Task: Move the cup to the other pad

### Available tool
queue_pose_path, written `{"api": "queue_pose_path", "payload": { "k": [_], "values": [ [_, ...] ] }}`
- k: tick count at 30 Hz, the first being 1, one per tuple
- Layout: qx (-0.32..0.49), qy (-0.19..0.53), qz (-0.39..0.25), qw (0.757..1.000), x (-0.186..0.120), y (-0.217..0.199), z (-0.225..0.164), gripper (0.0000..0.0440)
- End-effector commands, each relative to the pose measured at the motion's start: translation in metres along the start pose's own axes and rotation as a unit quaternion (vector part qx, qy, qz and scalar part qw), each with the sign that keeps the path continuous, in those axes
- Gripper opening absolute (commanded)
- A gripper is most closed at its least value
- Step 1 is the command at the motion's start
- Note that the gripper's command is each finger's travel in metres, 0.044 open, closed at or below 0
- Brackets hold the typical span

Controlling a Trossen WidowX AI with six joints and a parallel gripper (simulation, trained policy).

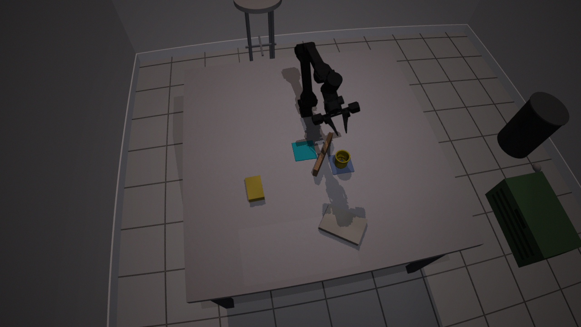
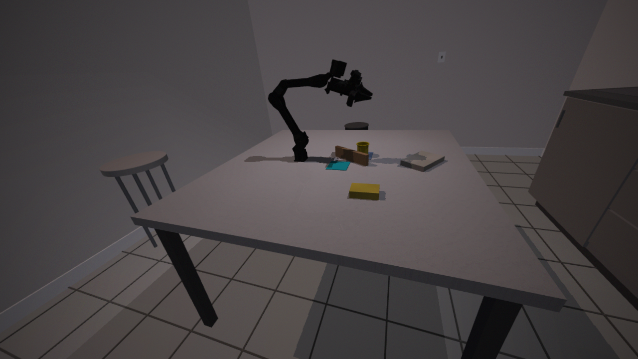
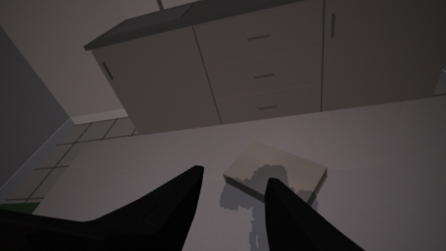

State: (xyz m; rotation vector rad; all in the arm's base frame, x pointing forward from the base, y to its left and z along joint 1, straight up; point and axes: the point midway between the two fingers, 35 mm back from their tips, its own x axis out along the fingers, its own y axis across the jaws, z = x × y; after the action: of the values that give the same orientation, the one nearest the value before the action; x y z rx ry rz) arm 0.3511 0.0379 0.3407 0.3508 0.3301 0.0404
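Jaws: parted partway with nothing between them; the gripper (image 1: 342, 134) (image 2: 372, 95) (image 3: 234, 173) is up in the air, tips pointing outward and slightly down.
Cup: yellow, below the jaws and apart from them; the cup (image 1: 342, 159) (image 2: 362, 147) stands on the blue pad (image 1: 336, 170) (image 2: 370, 155), beside the wooden bar.
Cup's direction: upright, mouth up, its long axis vertical; what lies inside is too small to tell.
Wooden bar: the landmark (image 1: 322, 154) (image 2: 351, 155), a long low barrier standing on the table between the two pads.
Teal pad: on the bar's other side from the cup; the teal pad (image 1: 304, 151) (image 2: 338, 166) has a shadow over part of it.
Yellow block: on the teal pad's side of the bar, well apart from it (image 1: 254, 188) (image 2: 364, 191).
Pale slab: flat, past the bar's end farther from the arm (image 1: 343, 225) (image 2: 422, 160) (image 3: 275, 167).
Table: pale and broad under the bar (image 1: 215, 244) (image 2: 285, 218) (image 3: 139, 181), in a dim room with a tiled floor.
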Motion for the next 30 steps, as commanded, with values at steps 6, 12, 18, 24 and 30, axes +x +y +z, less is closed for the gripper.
{"api": "queue_pose_path", "payload": {
  "k": [6,12,18,24,30],
  "values": [
    [0.054,0.056,-0.008,0.997,0.010,0.009,-0.006,0.0159],
    [0.092,0.091,-0.019,0.991,0.015,0.015,-0.011,0.0163],
    [0.128,0.127,-0.033,0.983,0.020,0.020,-0.017,0.0165],
    [0.164,0.162,-0.051,0.972,0.024,0.025,-0.025,0.0166],
    [0.196,0.196,-0.073,0.958,0.028,0.029,-0.034,0.0164]
  ]
}}
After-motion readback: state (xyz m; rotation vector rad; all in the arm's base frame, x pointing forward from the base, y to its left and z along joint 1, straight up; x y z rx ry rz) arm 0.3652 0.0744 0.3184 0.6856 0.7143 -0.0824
